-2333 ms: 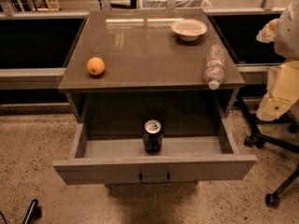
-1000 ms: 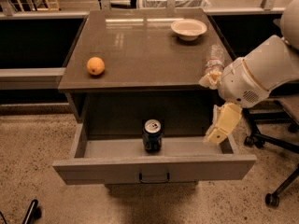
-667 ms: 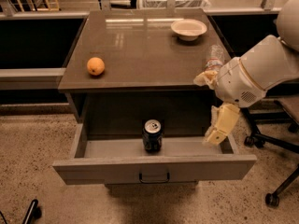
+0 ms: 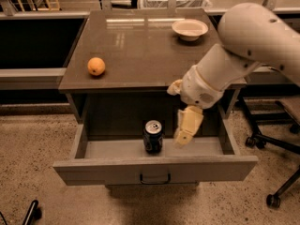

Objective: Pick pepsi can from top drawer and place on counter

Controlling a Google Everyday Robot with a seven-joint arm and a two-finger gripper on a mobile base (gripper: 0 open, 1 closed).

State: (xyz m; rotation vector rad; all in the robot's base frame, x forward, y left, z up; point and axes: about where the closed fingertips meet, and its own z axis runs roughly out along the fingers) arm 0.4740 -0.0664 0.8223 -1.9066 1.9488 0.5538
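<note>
The pepsi can point(image 4: 153, 136) stands upright in the open top drawer point(image 4: 154, 169), near the middle, close to the front panel with its small dark handle. My gripper point(image 4: 184, 135) hangs over the drawer, just to the right of the can and apart from it. The white arm reaches in from the right, over the counter's right front corner. The counter point(image 4: 140, 46) is the glossy brown top of the cabinet, above the drawer.
An orange point(image 4: 96, 66) lies on the counter's left side. A white bowl point(image 4: 190, 29) sits at its back right. An office chair base with wheels point(image 4: 269, 144) stands on the floor at the right.
The arm has swung in from the right and moved left over the drawer. The gripper is now close beside the can. The water bottle on the counter's right edge is now hidden behind the arm.
</note>
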